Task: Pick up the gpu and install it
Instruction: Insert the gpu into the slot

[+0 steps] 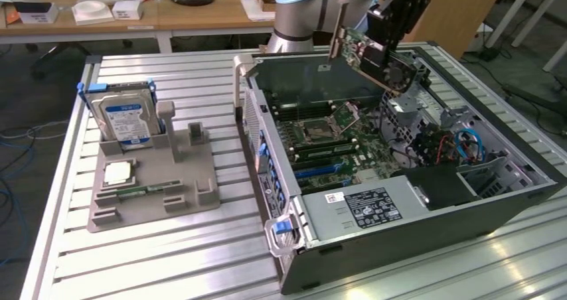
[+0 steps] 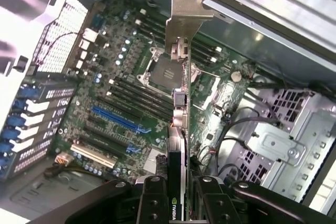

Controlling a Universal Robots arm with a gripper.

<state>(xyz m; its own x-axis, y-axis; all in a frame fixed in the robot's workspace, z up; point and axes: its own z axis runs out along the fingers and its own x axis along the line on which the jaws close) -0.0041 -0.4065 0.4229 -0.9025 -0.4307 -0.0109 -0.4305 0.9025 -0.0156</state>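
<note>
Right, I have the gripper (image 1: 386,26) clamped on the gpu (image 1: 363,54), with the fingers (image 2: 153,200) pressing on both faces of the card. The card hangs in the air, tilted, above the far end of the open computer case (image 1: 416,240), clear of the motherboard (image 1: 341,144). It's not seated in any slot. In the exterior view the green component side faces the camera and the bracket end points up. From the wrist view I see the card edge-on, silver end bracket (image 2: 188,19) at the end away from the gripper, lined up over the CPU socket (image 2: 167,72) and the memory slots next to it. The blue expansion slot (image 2: 116,119) sits off to one side of the card, nearer the case wall with the blue latches (image 2: 21,124). The drive cage (image 2: 286,140) is on the other side. The case lies on its side on the slatted metal surface (image 1: 177,267), side panel off, power supply (image 1: 368,207) at the near end, blue cables (image 1: 465,144) toward the exterior view's right. On the exterior view's left, well apart from the case, a grey holder tray (image 1: 190,194) carries a hard drive (image 1: 124,117) standing upright, a memory stick (image 1: 142,190) lying flat and a square processor chip (image 1: 118,172). Wooden desks (image 1: 204,11) with small boxes stand behind the surface.
</note>
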